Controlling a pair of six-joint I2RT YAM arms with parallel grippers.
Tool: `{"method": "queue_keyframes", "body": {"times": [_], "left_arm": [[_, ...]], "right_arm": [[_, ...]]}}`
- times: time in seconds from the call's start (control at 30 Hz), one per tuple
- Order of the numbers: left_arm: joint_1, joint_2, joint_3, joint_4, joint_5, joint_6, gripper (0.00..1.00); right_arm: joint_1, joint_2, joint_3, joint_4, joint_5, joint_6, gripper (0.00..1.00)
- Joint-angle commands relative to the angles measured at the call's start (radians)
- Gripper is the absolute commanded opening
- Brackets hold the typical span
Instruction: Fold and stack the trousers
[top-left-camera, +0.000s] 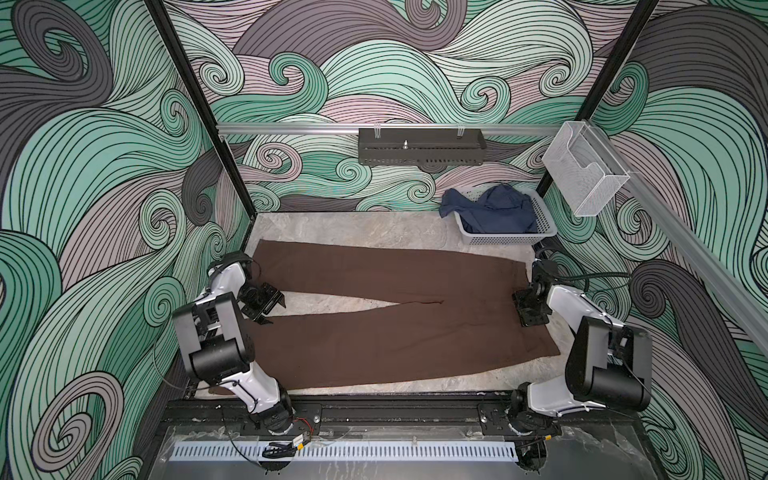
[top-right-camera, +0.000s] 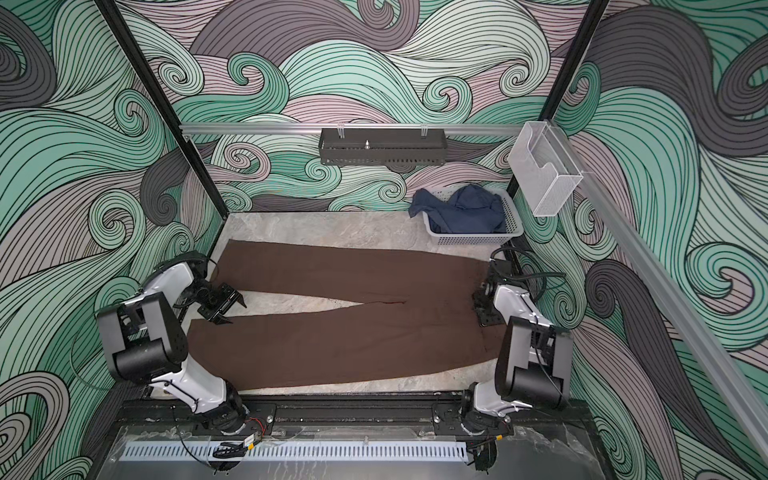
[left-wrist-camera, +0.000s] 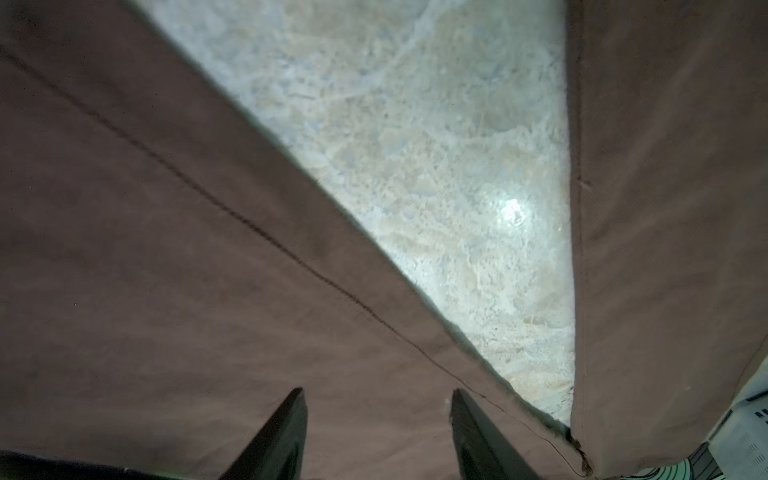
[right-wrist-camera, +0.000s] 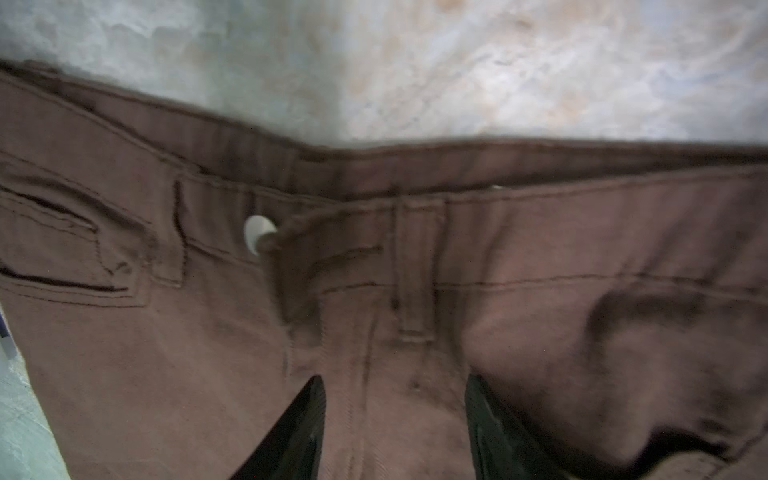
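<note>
The trousers (top-left-camera: 374, 332) lie flat on the worktop (top-left-camera: 353, 228), legs apart, waistband at the right. The left hand (top-left-camera: 275, 311) at the leg ends and the right hand (top-left-camera: 520, 311) at the waistband are both parted and empty. Behind, a grey basket (top-left-camera: 507, 240) holds a navy garment (top-left-camera: 498, 208).

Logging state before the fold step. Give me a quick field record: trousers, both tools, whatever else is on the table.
trousers: brown, laid flat, unfolded, legs parted in a V, waist to the right
left tool: open, over the leg ends, holding nothing
right tool: open, over the waistband, holding nothing
basket: far right corner of the table
navy garment: in the basket, part hanging over its rim
fold: not begun
</note>
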Motion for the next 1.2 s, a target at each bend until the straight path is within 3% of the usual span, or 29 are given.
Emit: {"method": "queue_keyframes", "body": {"times": [0.0, 0.2, 0.7, 1.17], "left_arm": [[0.031, -0.092, -0.045, -0.007, -0.035, -0.026, 0.59], [0.09, -0.111, -0.112, 0.005, -0.093, -0.042, 0.58], [0.153, 0.131, -0.09, 0.158, -0.173, -0.014, 0.53], [0.151, 0.324, 0.045, 0.13, -0.153, 0.022, 0.52]], "right_arm": [[-0.019, -0.024, -0.027, -0.025, -0.018, 0.014, 0.56], [-0.056, -0.009, -0.065, -0.024, -0.062, -0.001, 0.56], [-0.162, 0.069, -0.134, -0.062, -0.083, -0.084, 0.56], [-0.194, -0.091, -0.242, -0.21, 0.0, -0.114, 0.57]]}}
